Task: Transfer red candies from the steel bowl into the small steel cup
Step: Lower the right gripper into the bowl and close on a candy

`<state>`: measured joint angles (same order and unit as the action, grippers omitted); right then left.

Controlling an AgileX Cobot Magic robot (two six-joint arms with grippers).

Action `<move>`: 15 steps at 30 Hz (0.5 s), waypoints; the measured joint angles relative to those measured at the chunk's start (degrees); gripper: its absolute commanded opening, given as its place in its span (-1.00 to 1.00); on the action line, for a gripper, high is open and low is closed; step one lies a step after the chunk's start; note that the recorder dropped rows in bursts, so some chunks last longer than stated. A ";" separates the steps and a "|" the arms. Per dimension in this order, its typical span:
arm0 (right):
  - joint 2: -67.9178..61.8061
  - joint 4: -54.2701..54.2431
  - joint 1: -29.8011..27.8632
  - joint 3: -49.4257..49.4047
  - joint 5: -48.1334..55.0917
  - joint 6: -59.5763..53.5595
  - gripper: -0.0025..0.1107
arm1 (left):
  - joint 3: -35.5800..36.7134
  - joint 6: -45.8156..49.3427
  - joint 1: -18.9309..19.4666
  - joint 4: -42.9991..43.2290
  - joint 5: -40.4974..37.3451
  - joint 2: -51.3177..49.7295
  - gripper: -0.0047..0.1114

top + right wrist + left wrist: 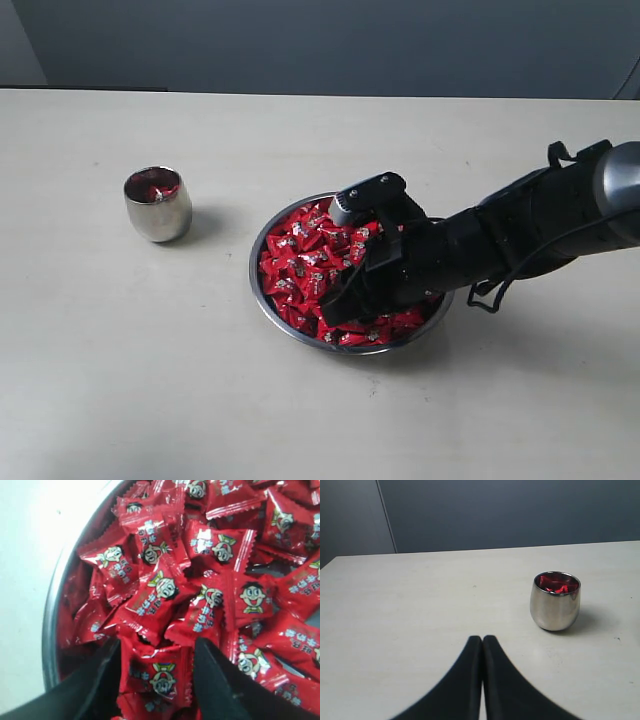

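Observation:
The steel bowl [257,283] sits on the table right of centre, heaped with red candies [303,256]. My right gripper [343,300] reaches down into the pile from the right. In the right wrist view its jaws stand about half open, with one red candy [161,676] lying between the fingers on top of the others; the bowl's rim [50,630] curves past beside them. The small steel cup [158,206] stands upright to the left, with red candies [556,585] showing inside. My left gripper [482,639] is shut and empty, well above the table short of the cup [555,607].
The pale table [120,380] spreads around the bowl and the cup. A dark wall [320,40] runs behind its far edge. The black right arm [520,230] stretches in from the right side, with a cable looping under it.

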<state>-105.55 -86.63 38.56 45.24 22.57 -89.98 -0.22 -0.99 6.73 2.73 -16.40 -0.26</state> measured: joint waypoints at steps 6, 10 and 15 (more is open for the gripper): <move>0.00 0.00 1.86 0.00 -0.82 0.00 -0.16 | 0.00 0.00 0.00 0.00 0.00 0.00 -0.91; 0.00 -0.12 2.43 0.00 -2.20 0.13 -0.16 | 0.00 0.00 0.00 0.00 0.00 0.00 -0.91; 0.00 -0.63 2.65 0.00 -2.82 0.25 -0.16 | 0.00 0.00 0.00 0.00 0.00 0.00 -0.91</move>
<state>-105.55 -87.26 41.21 45.24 19.75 -89.73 -0.22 -0.99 6.73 2.73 -16.40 -0.26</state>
